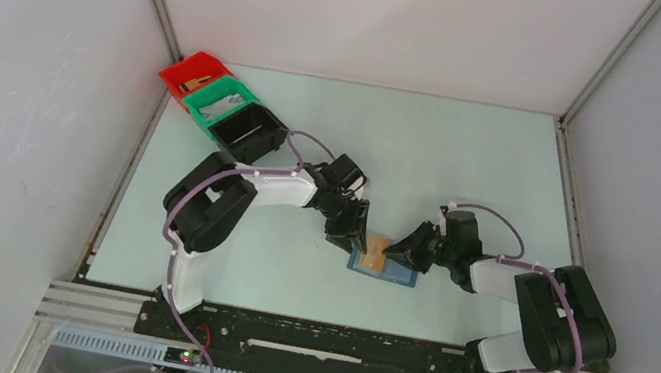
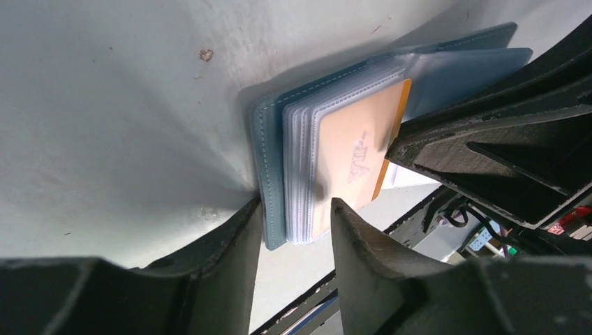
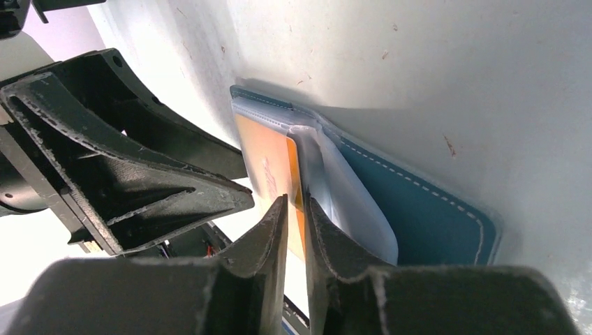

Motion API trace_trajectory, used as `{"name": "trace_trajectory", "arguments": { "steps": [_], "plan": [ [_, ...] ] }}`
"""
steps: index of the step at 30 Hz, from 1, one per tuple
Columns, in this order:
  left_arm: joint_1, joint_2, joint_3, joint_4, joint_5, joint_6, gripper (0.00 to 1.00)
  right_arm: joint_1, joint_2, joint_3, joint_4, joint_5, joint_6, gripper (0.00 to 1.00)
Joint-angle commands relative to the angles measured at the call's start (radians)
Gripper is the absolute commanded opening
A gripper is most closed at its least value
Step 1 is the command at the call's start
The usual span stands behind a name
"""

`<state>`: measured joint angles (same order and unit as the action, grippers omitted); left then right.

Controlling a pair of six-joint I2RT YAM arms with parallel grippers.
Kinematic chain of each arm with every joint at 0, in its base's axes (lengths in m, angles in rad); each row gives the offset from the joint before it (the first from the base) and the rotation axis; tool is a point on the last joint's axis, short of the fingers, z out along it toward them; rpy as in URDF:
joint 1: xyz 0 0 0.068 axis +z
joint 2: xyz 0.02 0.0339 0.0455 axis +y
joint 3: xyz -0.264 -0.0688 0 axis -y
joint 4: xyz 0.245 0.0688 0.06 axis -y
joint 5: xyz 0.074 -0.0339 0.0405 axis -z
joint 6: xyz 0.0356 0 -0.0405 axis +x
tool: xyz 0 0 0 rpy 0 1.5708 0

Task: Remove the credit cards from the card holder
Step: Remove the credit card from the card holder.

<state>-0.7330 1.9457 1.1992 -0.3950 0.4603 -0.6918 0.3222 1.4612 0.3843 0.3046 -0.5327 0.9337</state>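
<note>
Right gripper [image 3: 297, 202] pinches the tan card [image 3: 264, 164] by its edge, jaws narrow. The left gripper [image 2: 294, 206] straddles the holder [image 2: 271, 160], half-wide; its grip is unclear. That holder lies open on the table [image 1: 473, 160] between them. Clamp it firmly, then draw the card straight out, flat.

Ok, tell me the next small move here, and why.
Probably close the left gripper on the card holder: its fingers straddle the holder's stitched edge without clearly clamping it, while the right gripper seems to pinch the tan card. Pinning the holder should let that card slide out rather than drag the holder along.
</note>
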Motion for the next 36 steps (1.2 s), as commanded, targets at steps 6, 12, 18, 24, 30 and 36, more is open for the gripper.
{"name": "trace_trajectory", "arguments": {
  "steps": [6,12,18,24,30,36],
  "plan": [
    [-0.013,0.065,-0.016,0.011,-0.107,0.003,0.23,0.001,0.031,-0.01,0.06,-0.027,-0.001,0.02],
    [-0.013,0.067,-0.027,0.02,-0.123,-0.022,0.0,-0.029,0.006,-0.04,0.054,-0.021,-0.013,0.0],
    [-0.013,0.067,-0.03,0.02,-0.129,-0.028,0.0,-0.103,-0.041,-0.079,0.034,-0.047,-0.061,0.0],
    [-0.012,0.066,-0.027,0.016,-0.132,-0.026,0.0,-0.182,-0.102,-0.088,-0.045,-0.072,-0.138,0.0],
    [-0.011,0.057,-0.016,0.004,-0.139,-0.017,0.0,-0.235,-0.125,-0.087,-0.095,-0.117,-0.203,0.0],
    [-0.012,-0.028,0.007,-0.043,-0.17,0.015,0.31,-0.268,-0.253,-0.076,-0.194,-0.134,-0.259,0.0]
  ]
}}
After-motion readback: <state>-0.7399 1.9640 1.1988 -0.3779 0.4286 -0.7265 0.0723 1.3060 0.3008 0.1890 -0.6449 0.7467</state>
